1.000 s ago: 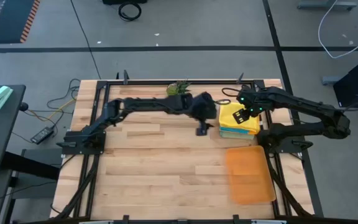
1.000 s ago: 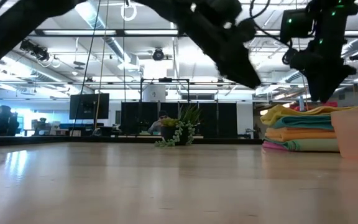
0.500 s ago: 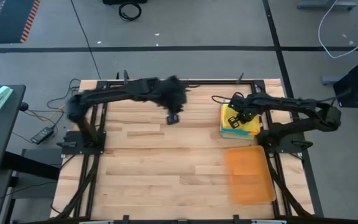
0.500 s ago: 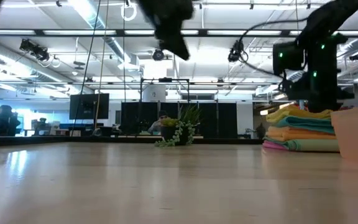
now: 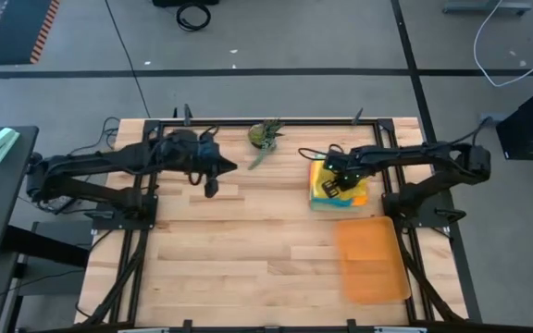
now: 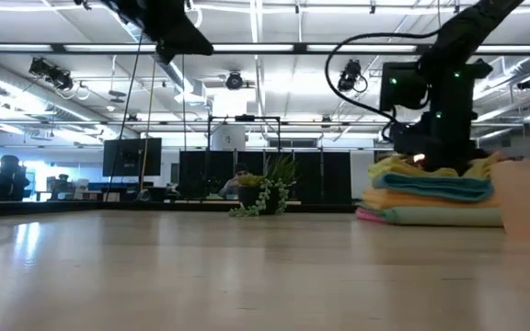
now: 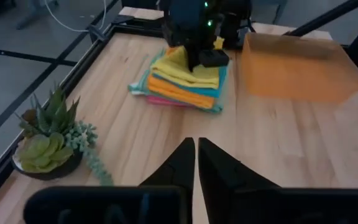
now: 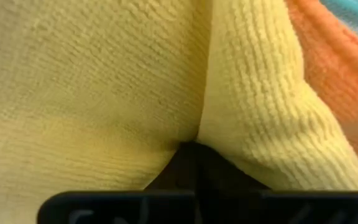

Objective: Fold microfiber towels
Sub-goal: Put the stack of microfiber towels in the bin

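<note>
Since the earlier frame the left pincer (image 5: 212,188) has withdrawn, pressed together and empty; the right pincer (image 5: 333,189) has descended, pinching the yellow towel (image 7: 188,67) atop the stack (image 6: 426,198) on the desk (image 5: 248,240). Risk: lower layers lifting too.

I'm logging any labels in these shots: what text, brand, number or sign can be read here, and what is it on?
No readable text in any view.
Microfiber towels: plain, no visible tags.
Orange mat: blank.
Screens in the room behind the table: too small and blurred to read.
</note>
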{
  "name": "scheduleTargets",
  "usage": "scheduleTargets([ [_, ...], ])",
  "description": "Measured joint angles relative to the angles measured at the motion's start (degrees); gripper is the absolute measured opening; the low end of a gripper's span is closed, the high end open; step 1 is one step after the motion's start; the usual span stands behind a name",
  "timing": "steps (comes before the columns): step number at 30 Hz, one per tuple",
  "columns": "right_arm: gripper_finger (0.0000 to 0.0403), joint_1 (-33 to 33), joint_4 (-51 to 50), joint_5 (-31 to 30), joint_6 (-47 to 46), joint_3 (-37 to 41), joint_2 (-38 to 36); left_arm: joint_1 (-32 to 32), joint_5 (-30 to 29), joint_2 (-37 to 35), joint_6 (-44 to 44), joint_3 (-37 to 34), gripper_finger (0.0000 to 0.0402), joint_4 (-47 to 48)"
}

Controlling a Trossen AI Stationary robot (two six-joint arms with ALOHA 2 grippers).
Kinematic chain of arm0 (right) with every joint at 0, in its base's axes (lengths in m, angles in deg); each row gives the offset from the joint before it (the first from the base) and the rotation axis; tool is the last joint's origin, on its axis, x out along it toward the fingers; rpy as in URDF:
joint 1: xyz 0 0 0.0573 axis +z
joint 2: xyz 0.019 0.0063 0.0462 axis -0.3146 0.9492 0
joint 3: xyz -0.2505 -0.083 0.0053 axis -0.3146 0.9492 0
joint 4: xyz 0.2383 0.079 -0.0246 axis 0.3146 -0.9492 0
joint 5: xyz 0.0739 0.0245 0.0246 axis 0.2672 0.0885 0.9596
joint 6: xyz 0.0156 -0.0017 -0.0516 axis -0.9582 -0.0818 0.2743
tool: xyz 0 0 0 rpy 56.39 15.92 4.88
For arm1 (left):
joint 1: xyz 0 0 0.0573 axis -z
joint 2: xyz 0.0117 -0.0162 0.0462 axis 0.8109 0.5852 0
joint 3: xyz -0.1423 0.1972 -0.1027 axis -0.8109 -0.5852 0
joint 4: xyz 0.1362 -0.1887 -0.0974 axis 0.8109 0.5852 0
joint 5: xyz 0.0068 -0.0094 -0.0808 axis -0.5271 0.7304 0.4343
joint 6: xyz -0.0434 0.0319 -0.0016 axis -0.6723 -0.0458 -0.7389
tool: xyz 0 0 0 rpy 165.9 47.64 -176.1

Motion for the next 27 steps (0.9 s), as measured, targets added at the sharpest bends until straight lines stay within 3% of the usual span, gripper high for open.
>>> scheduleTargets([
  [7,0.0002,10.9,6.9,0.6,-7.1,-4.8,9.3,3.1,0.0,-3.8,-0.2,-1.4,0.0006,0.0],
  [10,0.0002,15.6,6.8,-1.8,-9.7,-9.2,14.5,4.6,0.1,-3.9,-1.3,-1.5,0.0016,0.2],
  [14,0.0002,20.8,8.8,-0.4,-11.1,-17.3,20.6,6.2,0.1,-3.9,-2.9,-1.5,0.0032,0.4],
  [21,0.0002,25.0,7.3,-0.2,-10.0,-31.9,30.7,7.8,0.1,-3.9,-8.0,-1.5,0.0021,0.7],
  [27,0.0006,26.6,4.9,0.0,-6.6,-39.0,33.7,7.6,0.1,-3.9,-20.7,-1.5,0.0011,5.0],
])
